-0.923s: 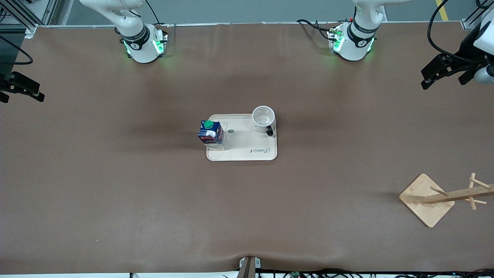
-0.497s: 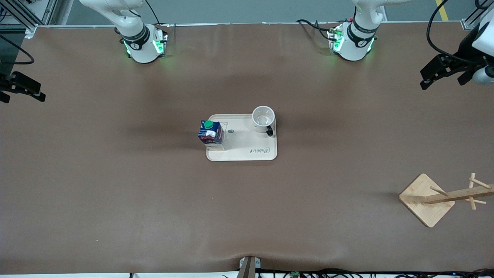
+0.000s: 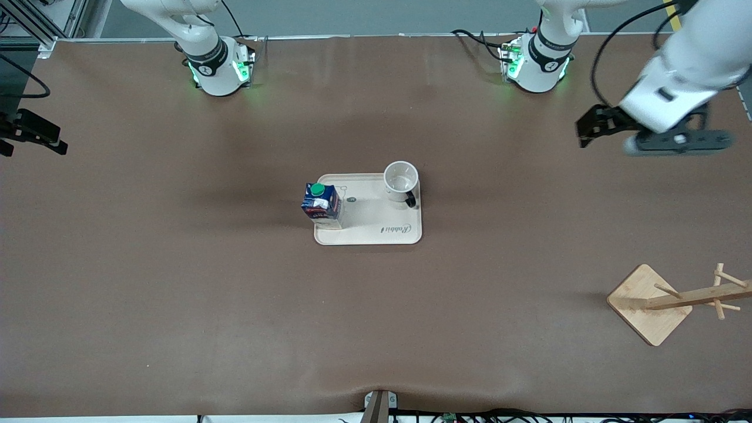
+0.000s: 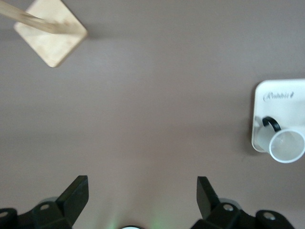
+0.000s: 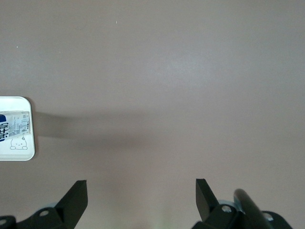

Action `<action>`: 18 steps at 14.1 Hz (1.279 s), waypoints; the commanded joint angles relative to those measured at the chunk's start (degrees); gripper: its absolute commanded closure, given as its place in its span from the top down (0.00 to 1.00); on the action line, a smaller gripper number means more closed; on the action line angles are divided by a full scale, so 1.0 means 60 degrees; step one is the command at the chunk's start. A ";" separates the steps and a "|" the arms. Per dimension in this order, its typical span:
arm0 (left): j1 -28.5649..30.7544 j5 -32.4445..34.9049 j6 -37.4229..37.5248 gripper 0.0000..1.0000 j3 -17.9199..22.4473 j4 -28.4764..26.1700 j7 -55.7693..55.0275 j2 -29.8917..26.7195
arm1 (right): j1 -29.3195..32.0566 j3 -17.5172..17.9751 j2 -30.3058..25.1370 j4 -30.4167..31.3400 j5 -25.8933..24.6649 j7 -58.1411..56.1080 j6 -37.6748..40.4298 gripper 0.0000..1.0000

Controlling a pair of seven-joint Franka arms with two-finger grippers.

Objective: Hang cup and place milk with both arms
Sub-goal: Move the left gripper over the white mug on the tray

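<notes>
Front view showed the left gripper point(image 3: 593, 126) carried inward from the table's edge at the left arm's end since the earlier frames, now hanging over bare table at about 2 o'clock from the tray point(image 3: 376, 232). Its fingers point(image 4: 76, 193) stood spread wide with nothing between them, as the left wrist view confirmed. The right gripper point(image 3: 32, 132) had not shifted; it waited over the table's edge at the right arm's end, at roughly 10 o'clock from the tray, fingers point(image 5: 76, 195) likewise spread and empty.

The cup point(image 3: 401, 181) stood upright, mouth up, on the tray corner toward the left arm's end and farther from the front camera, handle turned toward 5 o'clock. The milk point(image 3: 321, 204) stood upright on the tray's edge toward the right arm's end. Neither had been touched. The wooden rack point(image 3: 675, 299) stood near the front camera at the left arm's end, at about 4 o'clock from the tray.

Judgement: the left arm had opened its approach to the cup; hanging and milk placement both remained outstanding.
</notes>
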State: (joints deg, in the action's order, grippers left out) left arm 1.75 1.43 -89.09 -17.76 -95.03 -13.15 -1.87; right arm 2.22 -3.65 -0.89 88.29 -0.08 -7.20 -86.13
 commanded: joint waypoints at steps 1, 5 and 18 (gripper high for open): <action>0.0060 -0.0179 -0.0908 1.00 -0.0902 -0.1265 -0.0646 -0.0172 | -0.0121 -0.0109 -0.0174 0.0022 0.0131 -0.0001 0.0057 1.00; 0.0061 -0.0195 -0.2665 1.00 -0.2500 -0.2673 -0.3280 -0.0027 | -0.0136 -0.0109 -0.0159 -0.0037 0.0146 0.0014 0.0145 1.00; -0.1023 0.1850 -0.8659 1.00 -0.4247 -0.5079 -1.0327 0.3398 | -0.0165 -0.0109 0.0500 -0.0125 0.0321 -0.0031 -0.0104 1.00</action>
State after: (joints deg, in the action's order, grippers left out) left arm -4.18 7.19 -138.39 -43.14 -126.04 -69.53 14.42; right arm 1.84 -3.77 0.60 88.17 1.00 -7.20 -86.37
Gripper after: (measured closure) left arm 0.000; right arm 0.000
